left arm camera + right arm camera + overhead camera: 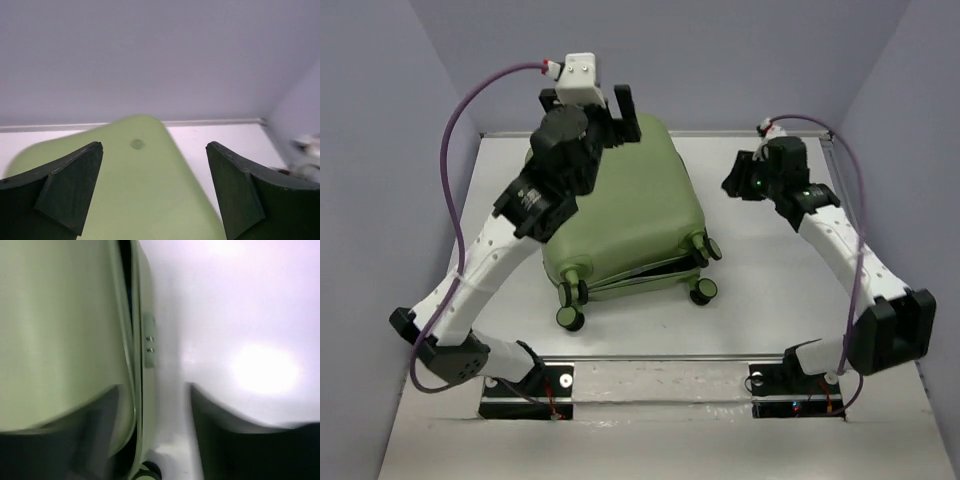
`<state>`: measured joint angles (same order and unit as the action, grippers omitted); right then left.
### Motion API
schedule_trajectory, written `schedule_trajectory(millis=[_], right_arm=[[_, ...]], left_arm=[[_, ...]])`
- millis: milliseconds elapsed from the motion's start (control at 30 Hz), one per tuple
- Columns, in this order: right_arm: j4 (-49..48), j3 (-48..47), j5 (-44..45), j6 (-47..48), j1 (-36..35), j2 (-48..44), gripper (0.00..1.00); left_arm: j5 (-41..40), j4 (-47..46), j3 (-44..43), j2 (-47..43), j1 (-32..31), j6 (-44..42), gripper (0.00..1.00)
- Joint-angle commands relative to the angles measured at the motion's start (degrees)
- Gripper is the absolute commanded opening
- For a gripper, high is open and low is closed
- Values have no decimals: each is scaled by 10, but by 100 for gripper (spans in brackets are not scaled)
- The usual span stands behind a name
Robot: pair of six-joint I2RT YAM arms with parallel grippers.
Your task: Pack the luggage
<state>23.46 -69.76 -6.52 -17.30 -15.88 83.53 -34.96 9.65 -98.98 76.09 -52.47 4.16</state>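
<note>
The light-green luggage [640, 210] lies flat in the middle of the table, wheels [702, 292] toward me. Its lid is down, with a narrow dark gap along the wheel end. My left gripper [588, 108] hovers above the luggage's far left corner. In the left wrist view it [155, 147] is open and empty, with the green shell [150, 190] between the fingers. My right gripper [735, 175] is beside the luggage's right side. In the blurred right wrist view it [155, 390] is open, with the luggage seam [137, 340] at its left finger and a wheel [147, 472] below.
The white table [770, 270] is walled by grey panels at the back and both sides. A metal rail [670, 357] runs across the near edge, in front of both arm bases. The left arm's forearm [535, 200] hangs over the luggage's left edge.
</note>
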Motion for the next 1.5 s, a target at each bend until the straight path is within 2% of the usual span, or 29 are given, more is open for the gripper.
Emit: schedule_trajectory(millis=[0, 33, 67, 100, 133, 167, 200, 233, 267, 367, 467, 500, 600, 667, 833, 933, 967, 1067, 1133, 1167, 1233, 1267, 1300, 1333, 1467], right_arm=[[6, -60, -36, -4, -3, -133, 20], [6, -52, -68, -10, -21, -149, 11], [7, -23, -68, -11, -48, -178, 7], [9, -2, -62, -7, -86, -192, 7], [11, 21, -40, -5, -166, -205, 7], [11, 76, -36, -9, -201, -228, 7], [12, 105, -36, -16, -234, -238, 7], [14, 130, -27, -25, -286, -247, 7], [19, 152, -19, -46, -310, -263, 7], [21, 214, 4, -88, -374, -281, 7], [16, 247, 35, -107, -382, -276, 7], [13, 250, 48, -111, -382, -261, 7], [-9, 243, 89, -119, -382, -233, 7], [-26, 240, 129, -123, -382, -210, 7], [-76, 212, 224, -114, -382, -144, 7], [-99, 197, 271, -95, -364, -93, 7], [-108, 196, 271, -93, -355, -83, 7], [-163, 207, 248, -85, -306, -72, 7], [-187, 211, 225, -76, -273, -72, 7], [-211, 209, 190, -66, -234, -71, 7], [-228, 198, 146, -65, -192, -55, 7], [-228, 177, 96, -61, -174, -46, 7], [-247, 162, 77, -58, -160, -35, 7], [-251, 145, 65, -55, -142, -22, 7], [-248, 16, -60, -36, -125, 91, 7]], left_arm=[[160, 38, -67, 71, 201, 72, 97], [187, 42, -87, 93, 238, 82, 97], [237, 59, -134, 146, 271, 98, 97], [268, 73, -164, 177, 304, 104, 97], [303, 91, -202, 212, 355, 107, 97], [310, 139, -293, 289, 390, 105, 97], [320, 162, -341, 327, 390, 102, 97], [329, 180, -391, 365, 418, 98, 97], [353, 203, -466, 426, 432, 100, 97], [424, 137, -426, 459, 487, 147, 96], [474, 85, -404, 489, 511, 175, 95], [485, 79, -434, 529, 512, 170, 95], [523, 77, -488, 598, 513, 164, 93], [559, 58, -462, 611, 512, 161, 92], [581, 131, -443, 664, 488, 83, 91], [556, 123, -325, 616, 473, 62, 91], [556, 65, -214, 592, 471, 67, 91], [551, -13, -46, 486, 470, 114, 91], [537, -23, 14, 451, 468, 138, 90], [519, -38, 81, 410, 462, 145, 90], [514, -57, 151, 363, 458, 160, 90], [494, -64, 184, 338, 454, 183, 90], [489, -86, 260, 310, 449, 193, 90], [482, -91, 294, 255, 447, 199, 90], [473, -115, 467, 117, 439, 222, 90]])
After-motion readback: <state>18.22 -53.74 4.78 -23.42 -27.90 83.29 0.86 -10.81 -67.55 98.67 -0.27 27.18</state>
